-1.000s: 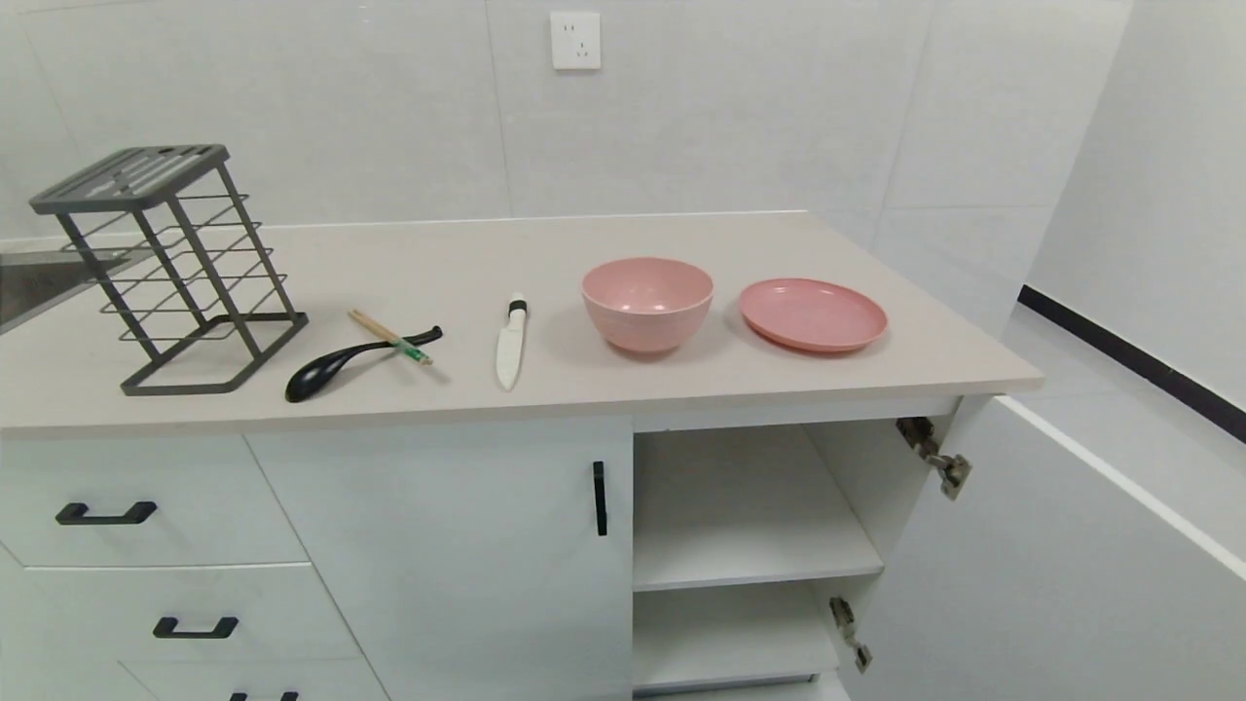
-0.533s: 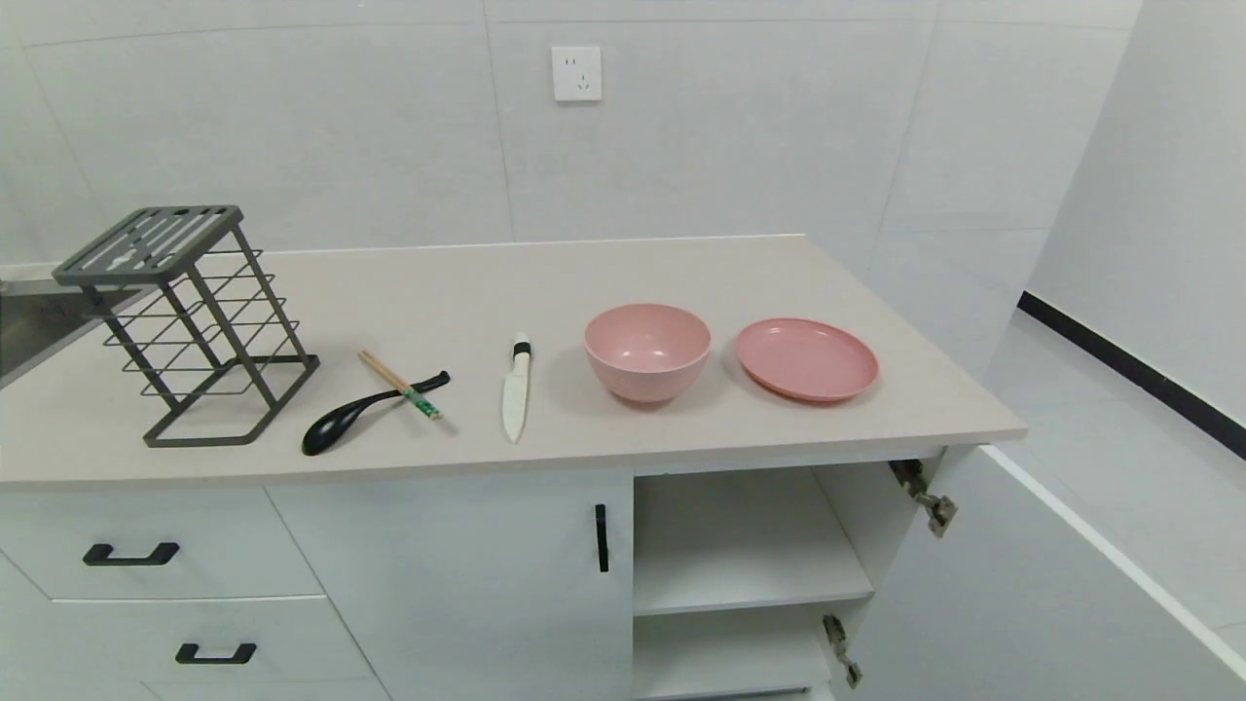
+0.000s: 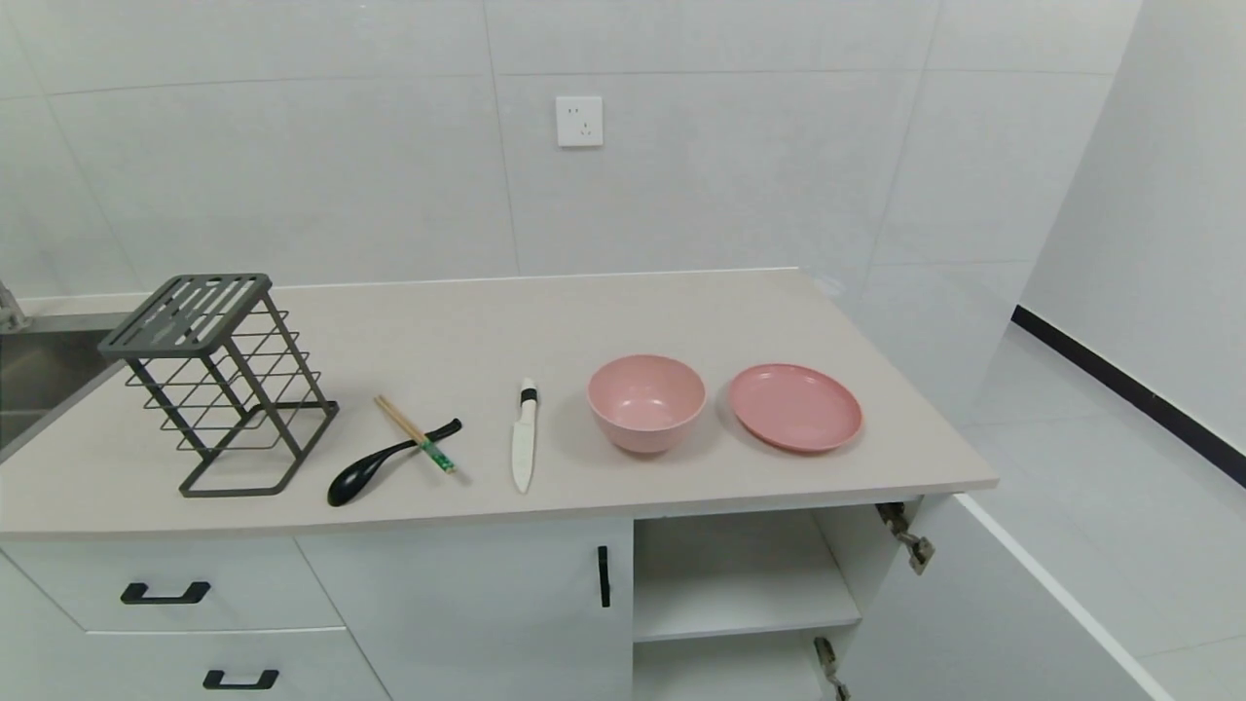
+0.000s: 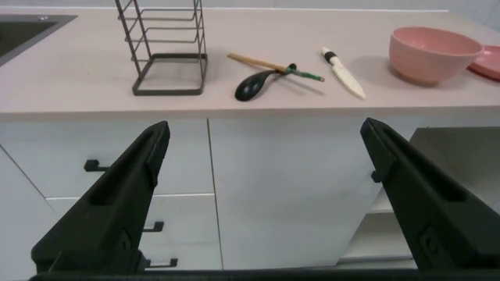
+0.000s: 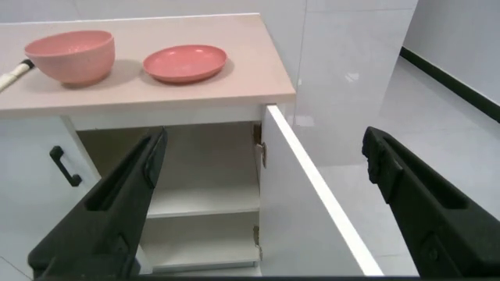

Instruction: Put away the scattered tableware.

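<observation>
On the countertop [image 3: 584, 312] lie, from left to right, a black spoon [image 3: 384, 462] with a pair of chopsticks [image 3: 414, 434] across its handle, a white knife [image 3: 525, 435], a pink bowl [image 3: 645, 402] and a pink plate [image 3: 795, 406]. The left wrist view has the spoon [image 4: 258, 83], chopsticks [image 4: 273, 66], knife [image 4: 344, 71] and bowl [image 4: 434, 53] beyond my left gripper [image 4: 266, 187], which is open, empty and above counter height. My right gripper [image 5: 266, 203] is open and empty before the open cabinet, with the bowl [image 5: 72, 55] and plate [image 5: 185, 62] in view.
A dark wire rack [image 3: 222, 380] stands at the counter's left, next to a sink [image 3: 34, 370]. The right cabinet door [image 3: 983, 604] hangs open, showing bare shelves [image 3: 740, 594]. Drawers with black handles [image 3: 164, 591] sit below left.
The head camera has tilted up or risen, so the whole counter sits lower in the picture. The tableware itself has not moved.
</observation>
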You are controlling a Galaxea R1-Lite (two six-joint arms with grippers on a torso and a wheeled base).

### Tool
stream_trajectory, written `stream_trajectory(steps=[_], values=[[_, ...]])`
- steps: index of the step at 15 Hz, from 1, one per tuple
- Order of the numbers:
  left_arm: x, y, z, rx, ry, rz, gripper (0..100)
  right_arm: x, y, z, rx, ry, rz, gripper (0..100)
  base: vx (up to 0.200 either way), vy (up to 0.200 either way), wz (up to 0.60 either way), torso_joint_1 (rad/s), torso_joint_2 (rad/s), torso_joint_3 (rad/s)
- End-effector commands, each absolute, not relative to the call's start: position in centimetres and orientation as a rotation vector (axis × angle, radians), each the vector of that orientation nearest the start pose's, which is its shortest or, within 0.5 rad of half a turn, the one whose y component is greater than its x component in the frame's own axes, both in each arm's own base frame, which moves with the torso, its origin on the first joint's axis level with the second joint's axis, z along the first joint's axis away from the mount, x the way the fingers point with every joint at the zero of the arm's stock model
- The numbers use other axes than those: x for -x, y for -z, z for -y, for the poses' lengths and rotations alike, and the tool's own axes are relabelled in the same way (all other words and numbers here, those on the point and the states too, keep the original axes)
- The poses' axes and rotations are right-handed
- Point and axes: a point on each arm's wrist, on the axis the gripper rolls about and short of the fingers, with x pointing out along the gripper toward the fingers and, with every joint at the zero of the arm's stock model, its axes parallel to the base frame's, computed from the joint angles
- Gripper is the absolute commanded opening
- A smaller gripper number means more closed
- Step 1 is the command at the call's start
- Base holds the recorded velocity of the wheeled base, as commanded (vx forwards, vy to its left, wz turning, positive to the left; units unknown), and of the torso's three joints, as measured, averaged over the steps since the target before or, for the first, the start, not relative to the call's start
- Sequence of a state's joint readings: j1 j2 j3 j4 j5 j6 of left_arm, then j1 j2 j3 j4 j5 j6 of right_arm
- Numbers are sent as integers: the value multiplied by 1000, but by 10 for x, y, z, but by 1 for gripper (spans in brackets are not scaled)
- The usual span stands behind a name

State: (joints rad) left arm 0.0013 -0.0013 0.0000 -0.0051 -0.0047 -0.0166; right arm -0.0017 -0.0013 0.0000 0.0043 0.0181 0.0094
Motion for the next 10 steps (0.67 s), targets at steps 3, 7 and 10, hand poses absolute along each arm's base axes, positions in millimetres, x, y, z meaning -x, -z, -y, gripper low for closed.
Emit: stream_trajectory(steps=[3, 7, 10], values=[[23, -76, 0, 17, 5, 5, 100, 23, -75, 0, -9, -17, -5, 100, 0, 0, 0, 217, -414, -191], [23, -76, 0, 18, 3, 6, 100, 23, -75, 0, -9, -17, -5, 100, 150, 0, 0, 35, -71, -35], [23, -76, 0, 20, 3, 6, 100, 23, -75, 0, -9, -17, -5, 100, 67, 0, 0, -1, -7, 1]])
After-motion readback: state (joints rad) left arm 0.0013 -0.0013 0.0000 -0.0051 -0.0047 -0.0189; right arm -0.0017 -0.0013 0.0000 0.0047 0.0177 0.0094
